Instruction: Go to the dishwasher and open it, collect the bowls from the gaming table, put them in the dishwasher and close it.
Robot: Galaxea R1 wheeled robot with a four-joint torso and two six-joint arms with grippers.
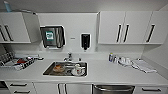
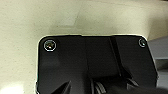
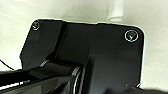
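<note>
steel-grey dishwasher [image 1: 113,89], rectangular steel sink [image 1: 65,69]

Sink [image 1: 65,69] in the counter [image 1: 112,72], dishwasher [image 1: 113,89] below to its right, cabinets [image 1: 125,27] above.

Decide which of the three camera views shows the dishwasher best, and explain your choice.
The head view. At its lower edge the dishwasher appears under the white counter, right of the sink, with its steel-grey front facing the camera. The left and right wrist views give nothing of it: each looks at the robot's own dark plate against a pale surface.
</note>
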